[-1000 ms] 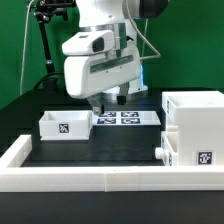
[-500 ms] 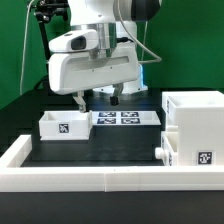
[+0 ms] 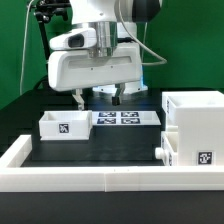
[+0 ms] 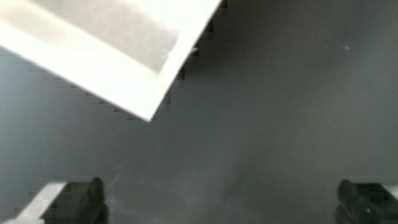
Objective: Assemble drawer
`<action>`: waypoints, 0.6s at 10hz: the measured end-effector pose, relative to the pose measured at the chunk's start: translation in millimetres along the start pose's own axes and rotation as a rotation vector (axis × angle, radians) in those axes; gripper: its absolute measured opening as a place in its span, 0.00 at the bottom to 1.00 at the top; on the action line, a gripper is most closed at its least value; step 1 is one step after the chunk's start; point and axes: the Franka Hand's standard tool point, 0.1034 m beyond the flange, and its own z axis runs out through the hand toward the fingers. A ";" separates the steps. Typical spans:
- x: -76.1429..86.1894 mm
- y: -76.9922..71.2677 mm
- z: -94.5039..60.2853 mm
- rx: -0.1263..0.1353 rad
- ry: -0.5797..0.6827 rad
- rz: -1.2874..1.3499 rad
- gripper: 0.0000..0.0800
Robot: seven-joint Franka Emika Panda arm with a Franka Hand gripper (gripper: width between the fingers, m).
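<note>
The gripper (image 3: 99,98) hangs above the dark table (image 3: 120,145) with its fingers (image 3: 80,99) spread wide and nothing between them; the wrist view shows both fingertips (image 4: 75,200) far apart over bare table. In the exterior view, a loose tray (image 3: 65,125) of the drawer sits open-top at the gripper's seven o'clock, its tag facing the camera. The marker board (image 3: 126,118) lies just beside the tray, at its three o'clock. The drawer housing (image 3: 196,112) stands at four o'clock of the view. A second tray (image 3: 190,152) sticks out low from the housing, its knob (image 3: 161,152) pointing to nine o'clock. A white rim (image 3: 70,172) borders the table at six o'clock.
</note>
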 end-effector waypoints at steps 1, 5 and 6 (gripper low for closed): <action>-5.4 -2.1 3.0 0.001 -0.014 0.061 0.81; -15.2 3.4 8.1 0.012 -0.063 0.152 0.81; -14.7 2.5 8.3 0.012 -0.063 0.150 0.81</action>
